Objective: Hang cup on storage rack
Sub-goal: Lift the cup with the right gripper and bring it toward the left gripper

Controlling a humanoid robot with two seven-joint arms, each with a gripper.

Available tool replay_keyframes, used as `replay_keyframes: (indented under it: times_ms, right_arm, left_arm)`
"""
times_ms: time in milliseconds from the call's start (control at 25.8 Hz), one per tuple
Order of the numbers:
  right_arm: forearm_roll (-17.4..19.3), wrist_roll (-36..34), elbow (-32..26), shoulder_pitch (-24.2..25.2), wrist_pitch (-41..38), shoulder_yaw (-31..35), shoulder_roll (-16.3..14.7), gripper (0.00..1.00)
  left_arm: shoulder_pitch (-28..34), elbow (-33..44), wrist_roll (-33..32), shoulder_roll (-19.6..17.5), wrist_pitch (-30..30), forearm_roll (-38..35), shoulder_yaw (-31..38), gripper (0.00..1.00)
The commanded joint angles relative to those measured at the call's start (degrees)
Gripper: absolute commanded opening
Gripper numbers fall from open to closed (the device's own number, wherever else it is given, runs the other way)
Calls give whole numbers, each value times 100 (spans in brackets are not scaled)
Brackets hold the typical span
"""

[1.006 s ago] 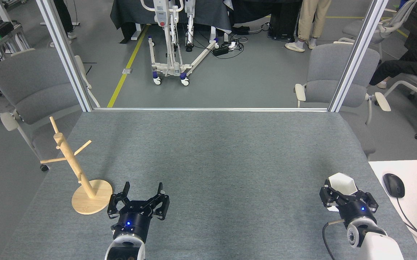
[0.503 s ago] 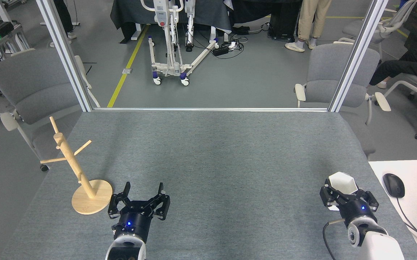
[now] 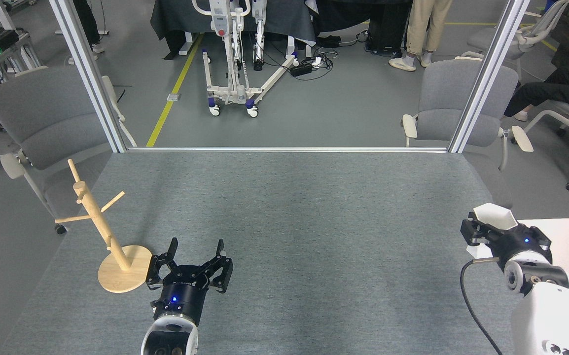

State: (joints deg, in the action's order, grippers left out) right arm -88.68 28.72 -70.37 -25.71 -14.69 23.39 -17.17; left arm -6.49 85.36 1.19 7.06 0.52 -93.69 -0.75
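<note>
Head view: my right gripper (image 3: 491,230) pinches the white faceted cup (image 3: 495,215) above the bench's (image 3: 294,212) right edge; left gripper (image 3: 196,251) spread, idle beside the mug tree (image 3: 101,228). I'd carry it across level, aligning its hole with a peg.

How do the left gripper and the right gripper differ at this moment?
The left gripper is open and empty; the right gripper is shut on the white cup. The left gripper sits beside the storage rack base; the right gripper is at the table's far right edge. Both are black with a blue light.
</note>
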Motion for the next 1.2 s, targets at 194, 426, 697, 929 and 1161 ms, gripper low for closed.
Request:
replay_keyframes:
  times_ms: [194, 426, 697, 929, 1161]
  right_arm:
    - [1151, 2243, -2579, 5, 72, 131, 83, 28]
    - [1160, 2375, -3238, 93, 801, -247, 293, 21]
    - [870, 2392, -3247, -197, 2084, -1328, 258, 17]
    - [747, 2392, -3229, -513, 3218, -2541, 276, 16]
    - [255, 2392, -3150, -434, 3991, -3622, 531, 16]
  left_arm:
    - [579, 350, 21, -47, 422, -61, -769, 99]
    - [693, 693, -31, -109, 642, -421, -1753, 99]
    - [412, 737, -506, -12, 1257, -931, -2359, 99]
    - [-353, 429, -972, 67, 1205, -887, -2702, 99]
    - [-1144, -116, -981, 76, 1213, -800, -2676, 99]
